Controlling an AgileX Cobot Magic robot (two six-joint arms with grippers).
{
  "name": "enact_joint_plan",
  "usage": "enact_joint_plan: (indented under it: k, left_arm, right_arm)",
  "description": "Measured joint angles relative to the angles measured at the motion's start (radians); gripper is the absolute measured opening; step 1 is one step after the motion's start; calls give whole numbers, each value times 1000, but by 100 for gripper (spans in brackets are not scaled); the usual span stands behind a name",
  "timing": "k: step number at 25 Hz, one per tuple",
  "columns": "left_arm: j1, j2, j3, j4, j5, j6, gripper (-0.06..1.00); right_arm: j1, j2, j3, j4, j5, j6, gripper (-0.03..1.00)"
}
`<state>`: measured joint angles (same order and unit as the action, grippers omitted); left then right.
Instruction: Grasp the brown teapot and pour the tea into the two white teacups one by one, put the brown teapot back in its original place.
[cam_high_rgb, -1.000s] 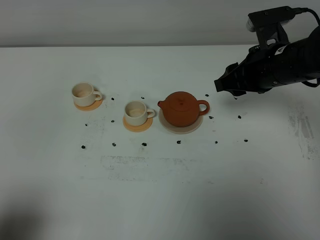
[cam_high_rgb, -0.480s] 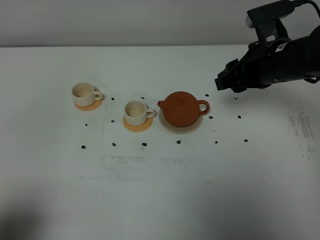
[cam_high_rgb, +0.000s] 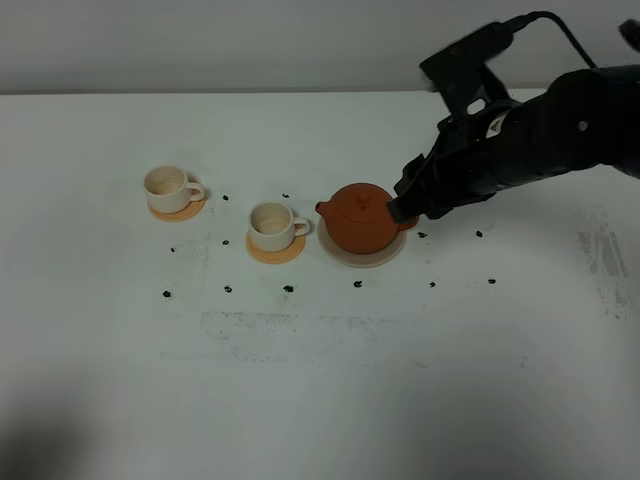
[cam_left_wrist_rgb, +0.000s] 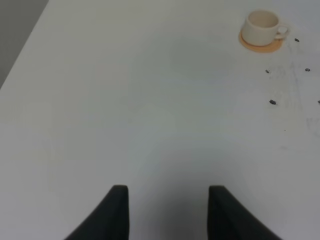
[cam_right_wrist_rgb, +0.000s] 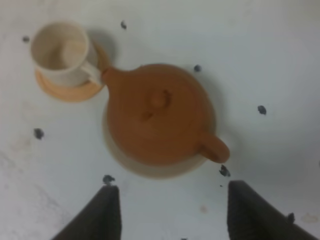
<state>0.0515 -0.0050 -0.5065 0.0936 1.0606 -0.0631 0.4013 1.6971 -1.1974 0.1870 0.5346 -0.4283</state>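
The brown teapot (cam_high_rgb: 358, 216) sits upright on the pale beige disc (cam_high_rgb: 340, 257) at mid-table, spout to the left. Two white teacups, the left one (cam_high_rgb: 167, 184) and the near one (cam_high_rgb: 270, 225), each stand on an orange coaster. My right gripper (cam_high_rgb: 405, 206) hangs at the teapot's handle side, covering the handle in the exterior view. In the right wrist view the teapot (cam_right_wrist_rgb: 157, 112), its handle (cam_right_wrist_rgb: 215, 148), the disc (cam_right_wrist_rgb: 125, 160) and one cup (cam_right_wrist_rgb: 60, 47) lie beyond my open, empty right gripper (cam_right_wrist_rgb: 175, 215). My left gripper (cam_left_wrist_rgb: 167, 212) is open over bare table, far from a cup (cam_left_wrist_rgb: 262, 26).
Small black specks (cam_high_rgb: 357, 284) are scattered on the white table (cam_high_rgb: 320, 380) around the cups and teapot. An orange coaster (cam_high_rgb: 276, 250) lies under each cup. The table's back edge meets a grey wall.
My right arm has moved left and down from the back right of the table to the teapot's handle side. The teapot and cups have not moved.
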Motion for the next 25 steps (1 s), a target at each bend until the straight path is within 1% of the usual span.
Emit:
enact_joint_plan:
  k: [4,7,11,14,22,25]
  left_arm:
    - [0,0,0,0,0,0,40]
    - [0,1,0,0,0,0,40]
    - [0,1,0,0,0,0,40]
    - [0,1,0,0,0,0,40]
    - [0,1,0,0,0,0,40]
    - [0,1,0,0,0,0,40]
  right_arm:
    - [21,87,-78,-154,42,88,49]
    - [27,138,-148,-202,62,135,49]
    - [24,185,-225,-205,61,158,49]
    - [5,219,-254,-203,51,159,49]
    - [-76,297,-262,-201,1,159,49]
    - [-100,308,-262,-177,-27,159,49]
